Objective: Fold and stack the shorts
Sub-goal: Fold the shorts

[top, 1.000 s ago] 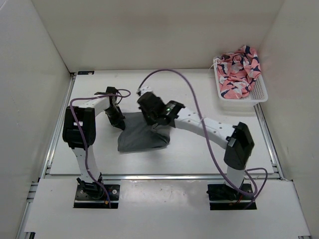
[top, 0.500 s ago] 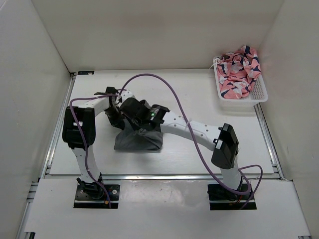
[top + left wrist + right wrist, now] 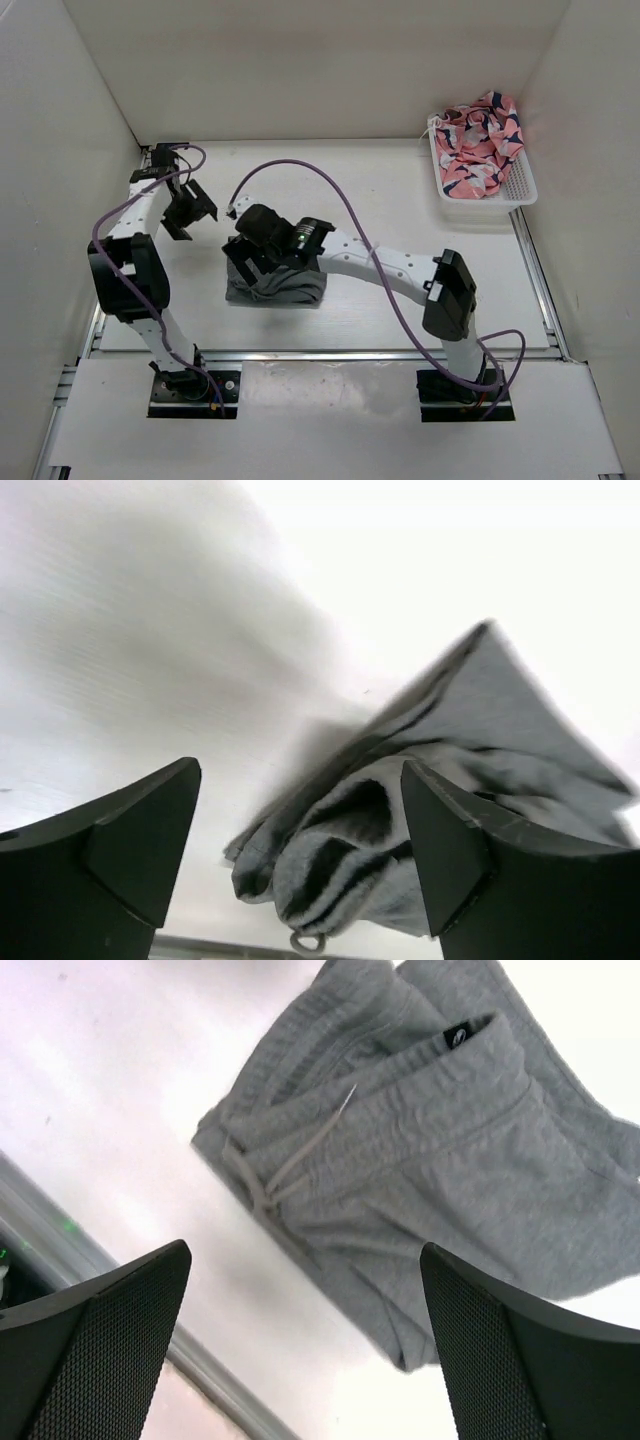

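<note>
The grey shorts [image 3: 296, 288] lie folded in a small bundle on the table, left of centre. In the right wrist view the shorts [image 3: 430, 1150] show their waistband, a white drawstring and a black label. My right gripper [image 3: 250, 262] hovers open over the bundle's left end, and between the right gripper's [image 3: 305, 1330] jaws there is only table and cloth below. My left gripper [image 3: 195, 212] stands open at the back left, apart from the cloth. In its own view the left gripper [image 3: 300, 840] looks at the folded edge of the shorts [image 3: 420, 810] from low down.
A white basket [image 3: 520, 192] at the back right holds a pink patterned cloth [image 3: 480, 140]. White walls close in the table on three sides. A metal rail [image 3: 210, 1385] runs along the table's near edge. A purple cable [image 3: 330, 195] arcs above the right arm.
Both grippers have opened and let go of the shorts. The left arm has pulled back to the back left. The right gripper has stayed over the bundle, which is folded smaller.
</note>
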`<action>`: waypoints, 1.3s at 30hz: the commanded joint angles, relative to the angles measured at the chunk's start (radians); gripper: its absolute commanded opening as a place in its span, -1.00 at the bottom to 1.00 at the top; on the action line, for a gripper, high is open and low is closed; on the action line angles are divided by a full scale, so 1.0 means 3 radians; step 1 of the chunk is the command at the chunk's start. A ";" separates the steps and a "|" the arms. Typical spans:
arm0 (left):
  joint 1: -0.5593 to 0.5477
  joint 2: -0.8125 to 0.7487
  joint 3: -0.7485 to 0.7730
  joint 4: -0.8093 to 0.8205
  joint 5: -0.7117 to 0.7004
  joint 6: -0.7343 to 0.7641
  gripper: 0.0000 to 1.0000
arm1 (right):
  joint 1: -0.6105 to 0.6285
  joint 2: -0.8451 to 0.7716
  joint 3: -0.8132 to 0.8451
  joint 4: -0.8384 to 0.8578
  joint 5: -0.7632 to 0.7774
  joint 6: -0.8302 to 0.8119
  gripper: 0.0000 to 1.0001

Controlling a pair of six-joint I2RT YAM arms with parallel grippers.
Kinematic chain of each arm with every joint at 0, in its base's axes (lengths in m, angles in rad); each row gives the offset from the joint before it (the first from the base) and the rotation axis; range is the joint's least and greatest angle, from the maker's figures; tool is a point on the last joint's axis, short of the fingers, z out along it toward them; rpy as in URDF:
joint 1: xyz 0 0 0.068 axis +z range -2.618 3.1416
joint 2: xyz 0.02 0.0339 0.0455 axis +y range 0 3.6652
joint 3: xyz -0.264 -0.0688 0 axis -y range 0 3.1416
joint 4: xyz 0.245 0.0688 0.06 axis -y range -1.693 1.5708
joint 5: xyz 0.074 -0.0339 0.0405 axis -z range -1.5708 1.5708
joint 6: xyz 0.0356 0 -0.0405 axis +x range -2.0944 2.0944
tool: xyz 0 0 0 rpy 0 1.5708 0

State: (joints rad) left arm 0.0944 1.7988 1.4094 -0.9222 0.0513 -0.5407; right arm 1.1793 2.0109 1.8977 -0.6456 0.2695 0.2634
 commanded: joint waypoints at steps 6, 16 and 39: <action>-0.0370 -0.0422 0.0211 -0.0244 0.0039 0.0344 0.49 | -0.0386 -0.1317 -0.1323 0.0454 -0.0105 0.0491 0.34; -0.1219 -0.0035 0.0312 -0.0107 0.0038 0.0407 0.89 | -0.1726 -0.2045 -0.3037 0.0883 -0.1097 0.1162 0.85; -0.1082 -0.0217 0.0728 -0.0587 -0.0161 0.0340 -0.79 | -0.2095 -0.0281 -0.1985 0.1605 -0.2386 0.1091 0.95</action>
State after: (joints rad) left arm -0.2726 1.8526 1.6058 -1.0466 0.0597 -0.4294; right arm 0.5312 1.8946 1.2358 -0.1902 -0.3985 0.6163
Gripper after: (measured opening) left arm 0.129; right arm 0.973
